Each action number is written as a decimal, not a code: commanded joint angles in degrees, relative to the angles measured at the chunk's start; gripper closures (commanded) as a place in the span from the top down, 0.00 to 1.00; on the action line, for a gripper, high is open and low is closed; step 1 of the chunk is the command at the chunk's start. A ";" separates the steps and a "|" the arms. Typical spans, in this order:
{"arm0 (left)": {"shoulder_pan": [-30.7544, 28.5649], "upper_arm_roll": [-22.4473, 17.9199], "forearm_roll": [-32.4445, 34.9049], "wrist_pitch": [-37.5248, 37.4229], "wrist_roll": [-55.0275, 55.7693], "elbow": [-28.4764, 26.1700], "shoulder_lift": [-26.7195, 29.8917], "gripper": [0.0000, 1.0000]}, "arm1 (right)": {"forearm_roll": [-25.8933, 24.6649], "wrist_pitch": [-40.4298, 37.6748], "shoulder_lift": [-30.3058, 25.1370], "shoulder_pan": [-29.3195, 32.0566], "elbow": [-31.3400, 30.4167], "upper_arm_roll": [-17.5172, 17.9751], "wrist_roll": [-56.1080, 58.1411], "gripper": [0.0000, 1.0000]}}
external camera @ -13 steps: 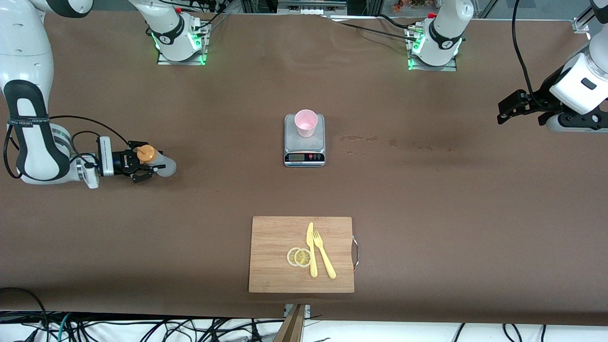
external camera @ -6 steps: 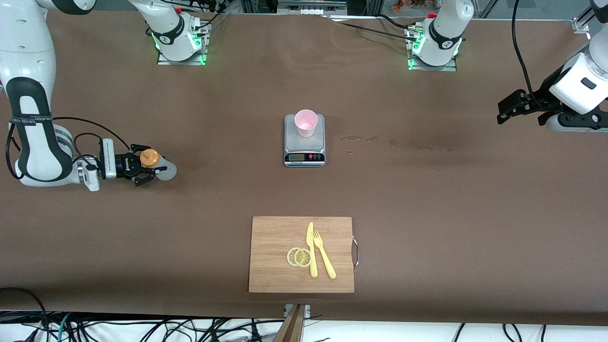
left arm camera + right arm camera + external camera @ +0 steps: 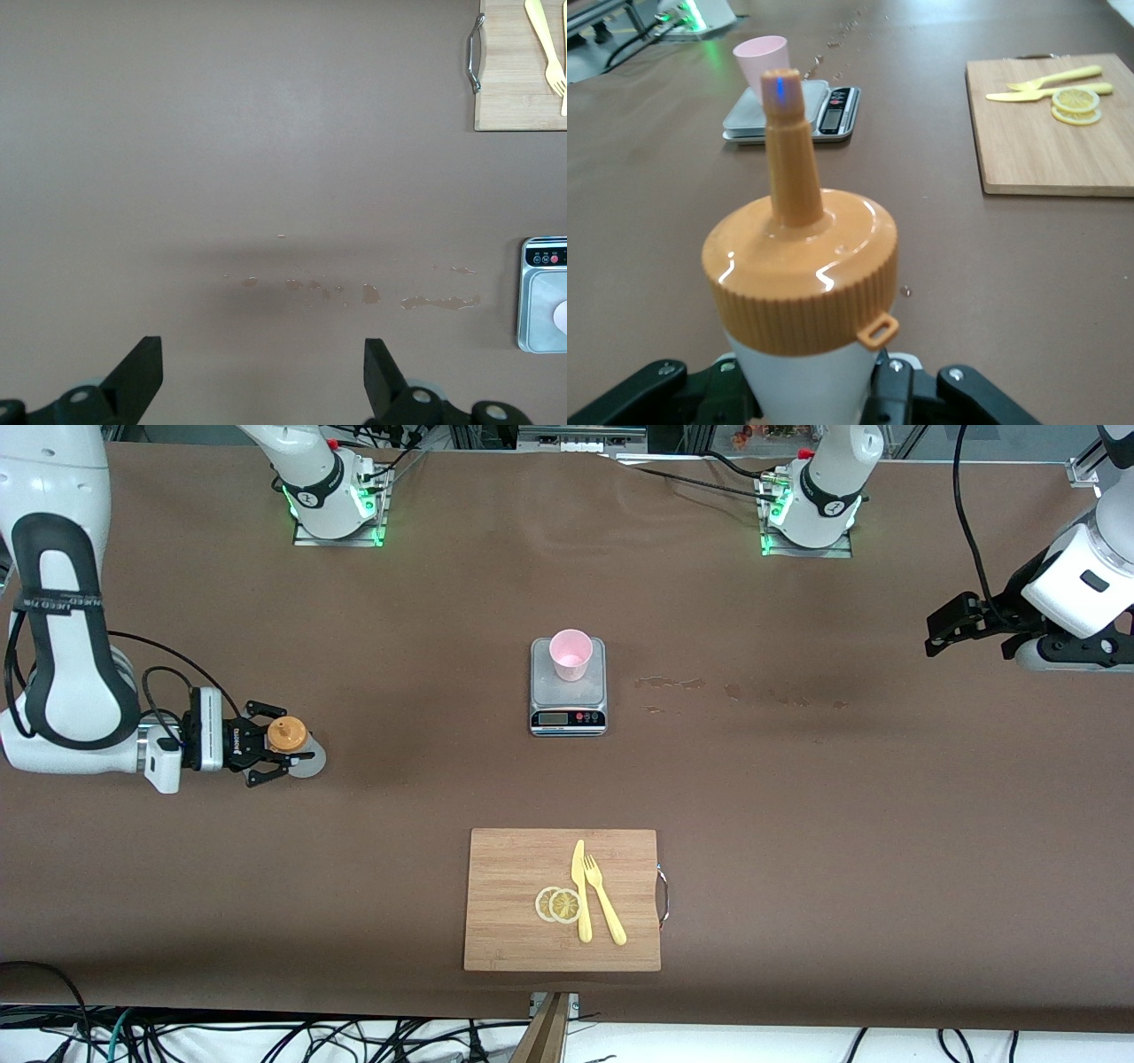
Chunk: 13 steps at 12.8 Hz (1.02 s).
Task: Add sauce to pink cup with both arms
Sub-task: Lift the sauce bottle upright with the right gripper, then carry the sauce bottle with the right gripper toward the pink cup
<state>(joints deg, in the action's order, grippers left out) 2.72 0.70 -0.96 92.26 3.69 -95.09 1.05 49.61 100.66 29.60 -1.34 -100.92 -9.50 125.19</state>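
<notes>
Your right gripper (image 3: 276, 747), a black two-finger pincer, is clenched on the sauce (image 3: 297, 747), a small translucent whitish plastic squeeze bottle with an orange-yellow nozzle cap; the fingers clasp the bottle's body just below the ribbed cap, and in the right wrist view the sauce (image 3: 803, 292) stands upright between them, its nozzle pointing up. You will find this pairing at the right arm's end of the table (image 3: 797, 779), which is covered in brown material. The right arm, white and jointed with black cables, comes down at that end and bends so that its wrist lies roughly level, the gripper pointing toward the table's middle. The pink cup (image 3: 570, 654), a small plain pale-pink plastic tumbler, stands upright on the platform of a grey kitchen scale (image 3: 568, 687) at the table's centre, well apart from the sauce. Your left gripper (image 3: 943, 628) waits over the left arm's end of the table, released, its fingers spread wide and holding nothing. Nearer the front camera than the scale lies a rectangular bamboo cutting board (image 3: 514, 868) with a metal handle, bearing a yellow plastic knife (image 3: 580, 890), a yellow plastic fork (image 3: 604, 899) and two lemon slices (image 3: 558, 904) lying just beside the knife.
</notes>
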 commanded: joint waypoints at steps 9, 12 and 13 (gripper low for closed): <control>0.09 0.26 -1.41 -1.65 0.17 1.66 -1.05 1.00 | -17.78 14.03 -10.09 -26.85 -4.11 -3.69 -36.31 0.36; 0.27 0.70 -1.41 -1.65 0.17 1.66 -1.05 1.00 | -25.59 15.53 -10.00 -33.01 -4.20 -3.69 -45.53 0.36; 0.18 0.70 -1.41 -1.73 0.17 1.66 -0.96 1.00 | -27.18 15.53 -10.00 -34.59 -4.20 -3.69 -48.18 0.36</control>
<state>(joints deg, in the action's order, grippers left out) 3.04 1.28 -0.97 91.95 3.69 -95.07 0.62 25.80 115.49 21.86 -32.85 -103.19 -12.24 81.55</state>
